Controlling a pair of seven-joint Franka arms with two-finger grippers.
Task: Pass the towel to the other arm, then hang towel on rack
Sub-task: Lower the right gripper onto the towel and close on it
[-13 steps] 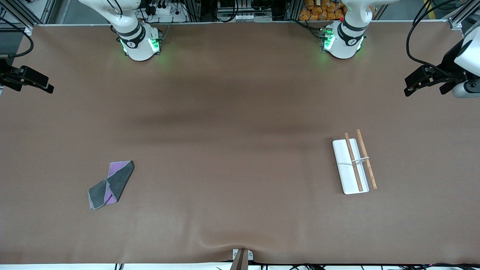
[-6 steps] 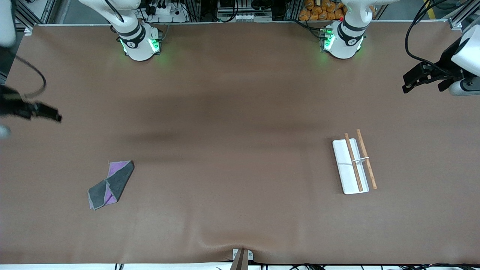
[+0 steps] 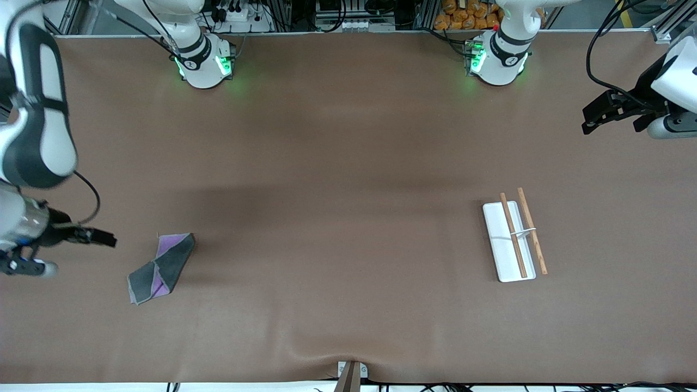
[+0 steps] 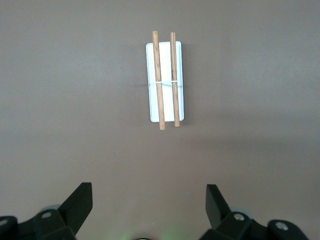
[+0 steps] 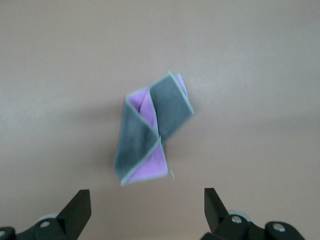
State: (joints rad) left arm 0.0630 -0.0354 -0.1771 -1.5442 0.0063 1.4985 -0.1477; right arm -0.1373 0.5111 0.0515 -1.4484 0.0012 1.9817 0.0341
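Observation:
The towel (image 3: 160, 268), dark grey with purple folds showing, lies crumpled flat on the table toward the right arm's end. In the right wrist view the towel (image 5: 150, 130) sits just ahead of the fingertips. My right gripper (image 3: 81, 253) (image 5: 147, 200) hovers open and empty over the bare table beside the towel, not touching it. The rack (image 3: 512, 239) (image 4: 168, 100), a white tray with two brown rods, stands toward the left arm's end. My left gripper (image 3: 611, 126) (image 4: 149, 200) waits open and empty over the table's end, well apart from the rack.
The brown table cover (image 3: 348, 190) is bare between towel and rack. The two arm bases (image 3: 204, 62) (image 3: 496, 60) stand along the table edge farthest from the front camera. A small bracket (image 3: 351, 373) sits at the nearest edge.
The right arm has swung from the table's corner down to beside the towel. The left gripper has shifted only slightly. Towel and rack have not moved.

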